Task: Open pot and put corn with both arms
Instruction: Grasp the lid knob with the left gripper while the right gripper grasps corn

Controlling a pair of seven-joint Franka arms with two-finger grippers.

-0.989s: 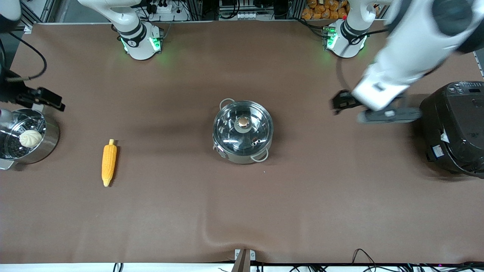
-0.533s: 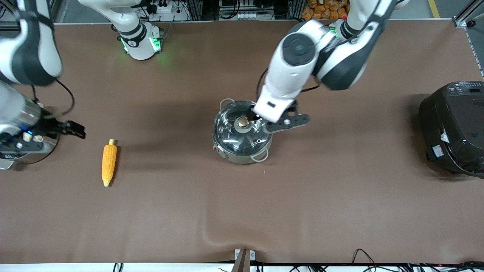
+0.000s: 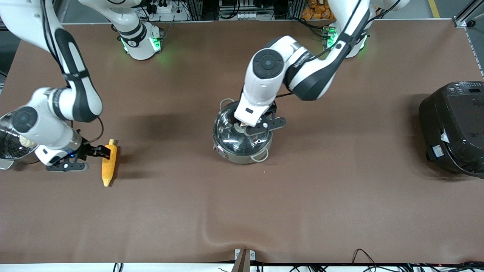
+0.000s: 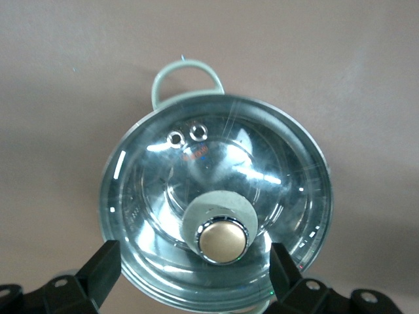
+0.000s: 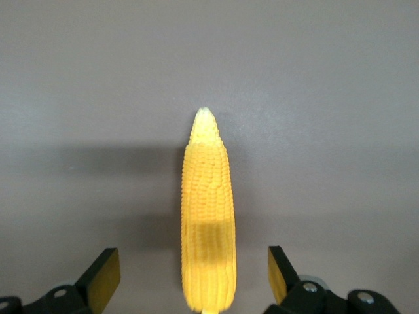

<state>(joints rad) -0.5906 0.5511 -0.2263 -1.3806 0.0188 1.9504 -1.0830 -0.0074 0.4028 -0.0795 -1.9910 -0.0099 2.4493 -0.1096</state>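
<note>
The steel pot [image 3: 231, 152] stands mid-table with its glass lid [image 3: 226, 133] on. My left gripper [image 3: 246, 124] hangs open right over the lid. In the left wrist view the copper knob [image 4: 223, 240] sits between the black fingers [image 4: 103, 269], which are apart from it on both sides. The yellow corn [image 3: 108, 168] lies on the cloth toward the right arm's end, pointed tip nearer the front camera. My right gripper [image 3: 105, 152] is open at the corn's stub end. In the right wrist view the cob [image 5: 208, 216] lies between the spread fingers [image 5: 105, 275], untouched.
A steel steamer pot [image 3: 8, 147] with a white bun stands at the right arm's end, partly hidden by that arm. A big black cooker [image 3: 453, 128] stands at the left arm's end. The cloth has a wrinkle [image 3: 211, 230] near the front edge.
The left arm swung from beside the black cooker to over the pot lid. The right arm moved from over the steamer pot to the corn's stub end. Both grippers stayed open.
</note>
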